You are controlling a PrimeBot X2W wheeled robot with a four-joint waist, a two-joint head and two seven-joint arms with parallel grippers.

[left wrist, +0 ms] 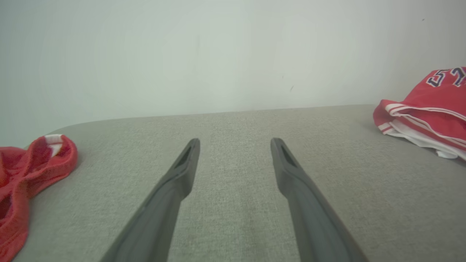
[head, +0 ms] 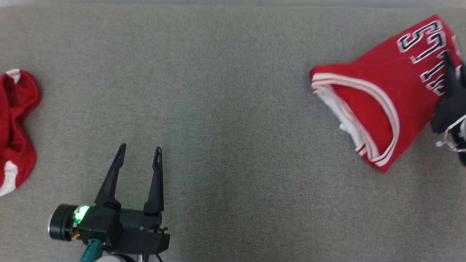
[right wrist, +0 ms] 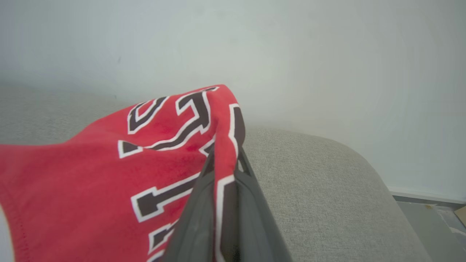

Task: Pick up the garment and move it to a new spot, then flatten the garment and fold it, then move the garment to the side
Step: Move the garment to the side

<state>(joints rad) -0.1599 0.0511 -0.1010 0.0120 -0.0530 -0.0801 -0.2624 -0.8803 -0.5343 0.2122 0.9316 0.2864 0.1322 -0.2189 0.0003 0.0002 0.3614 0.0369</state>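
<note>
At the far left edge of the grey pad point(head: 233, 109) lies a crumpled red cloth point(head: 16, 127) with white patches. Near it, lower down, the left gripper point(head: 140, 147) hovers over bare pad with its fingers spread wide and nothing between them. The pad's middle stretch is plain grey. Well to the right lies the jersey point(head: 378, 94), folded over, its striped trim and white lining facing the centre (the dark lettering sits at its far right end). There the right gripper point(right wrist: 226, 163) is closed tight on the lettered edge, red fabric pinched between its fingers and pulled up off the pad.
</note>
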